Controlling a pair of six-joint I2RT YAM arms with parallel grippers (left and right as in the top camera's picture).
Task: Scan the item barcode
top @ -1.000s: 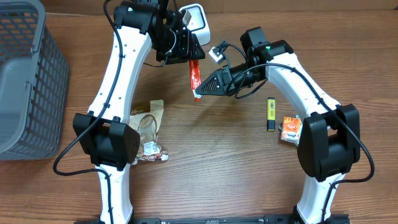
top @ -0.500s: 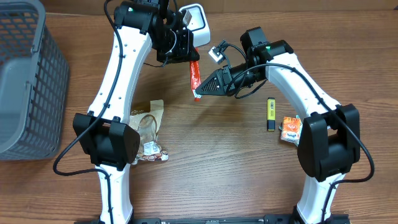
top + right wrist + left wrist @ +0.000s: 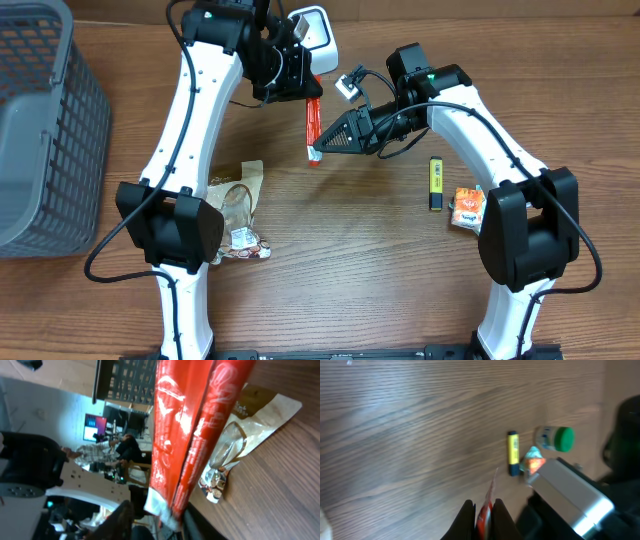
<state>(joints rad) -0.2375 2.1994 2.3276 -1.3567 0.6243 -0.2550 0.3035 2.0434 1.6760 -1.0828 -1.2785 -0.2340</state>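
The item, a long red packet (image 3: 313,125), hangs above the table between the two arms. My left gripper (image 3: 308,95) is shut on its upper end; in the left wrist view the red packet (image 3: 485,512) sits pinched between the black fingers of that gripper (image 3: 484,510). My right gripper (image 3: 320,148) stands around the lower end with its jaws open. In the right wrist view the packet (image 3: 195,425) fills the middle, and a gap shows between it and the left finger of the right gripper (image 3: 155,520). A white scanner (image 3: 312,30) stands at the back, behind the left gripper.
A grey basket (image 3: 40,130) fills the far left. A brown snack bag (image 3: 238,205) lies by the left arm's base. A yellow highlighter (image 3: 436,183) and an orange packet (image 3: 466,207) lie at the right. A green-capped bottle (image 3: 556,439) shows in the left wrist view.
The left gripper has closed on the packet's upper end. The right gripper's jaws have parted from the lower end, and the packet has barely shifted.
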